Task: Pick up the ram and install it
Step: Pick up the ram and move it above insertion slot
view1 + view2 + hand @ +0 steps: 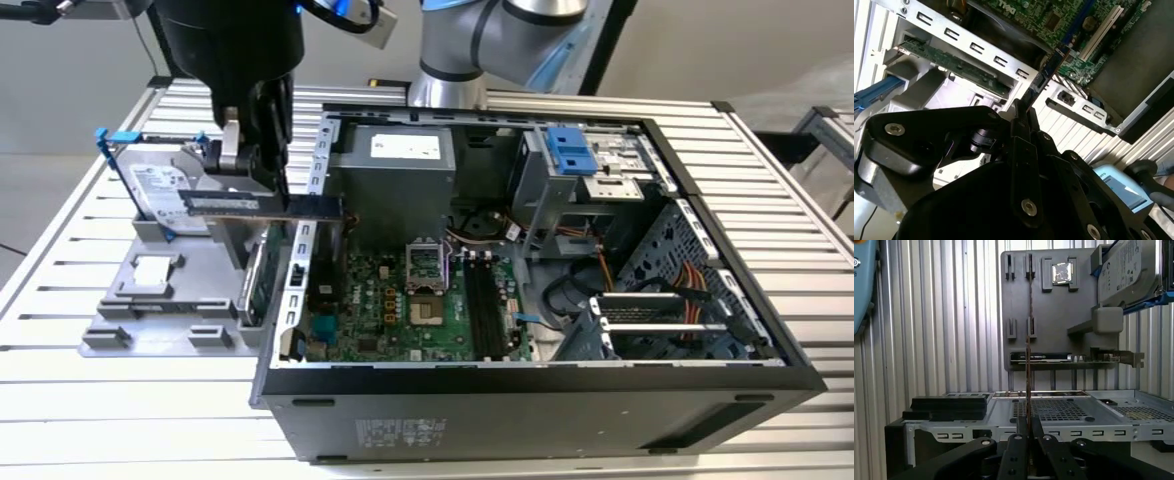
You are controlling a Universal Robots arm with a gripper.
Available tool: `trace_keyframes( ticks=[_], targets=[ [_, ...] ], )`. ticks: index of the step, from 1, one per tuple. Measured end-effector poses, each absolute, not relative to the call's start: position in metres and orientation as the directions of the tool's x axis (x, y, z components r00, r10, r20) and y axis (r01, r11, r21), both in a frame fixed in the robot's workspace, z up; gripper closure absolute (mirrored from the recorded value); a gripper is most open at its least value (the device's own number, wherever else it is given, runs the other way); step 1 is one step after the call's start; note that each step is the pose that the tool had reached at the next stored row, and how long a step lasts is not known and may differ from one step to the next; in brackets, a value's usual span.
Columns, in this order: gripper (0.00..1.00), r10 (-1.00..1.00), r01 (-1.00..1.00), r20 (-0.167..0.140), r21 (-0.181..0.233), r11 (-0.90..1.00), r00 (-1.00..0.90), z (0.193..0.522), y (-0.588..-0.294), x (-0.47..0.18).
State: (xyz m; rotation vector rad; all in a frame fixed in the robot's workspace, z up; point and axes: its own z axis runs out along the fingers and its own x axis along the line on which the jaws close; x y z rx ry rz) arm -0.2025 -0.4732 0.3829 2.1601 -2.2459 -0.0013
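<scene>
You had the gripper (258, 185) clamped on the ram (314, 208), jaws pinched on the board's two flat faces, approx at its mid. The ram hung level in the air, touching nothing else. It sat above the PC case's (534, 420) side wall at the exterior view's left, w/ one end out over the grey fixture (160, 310) and the other just inside the case, over the motherboard's (387, 310) edge. The mem slots (483, 300) lay well apart from it, nearer the case's middle.

Both wrist views gave you the ram edge-on. In the first wrist view it was a thin line (1029, 340) running out from the gripper (1029, 432). In the second wrist view it was a dark strip (1046, 70) reaching out from the gripper (1021, 112) toward the motherboard (1094, 25).

The case lay open on the slatted table (120, 420), about its middle. The fixture sat beside it, near the table's edge at the exterior view's left. It carried a hard drive (158, 195) in a blue frame, upright, and a CPU chip (156, 268) lying flat. An expansion card (1054, 357) stood at the fixture's edge nearest the case.
</scene>
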Motion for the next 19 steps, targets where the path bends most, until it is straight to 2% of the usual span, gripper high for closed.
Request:
trace_keyframes(
  ticks=[19],
  targets=[
    [1.00, -0.999, -0.999, 0.018, 0.018, 0.039, -0.039, 0.383, -0.469, -0.184]
  ],
)
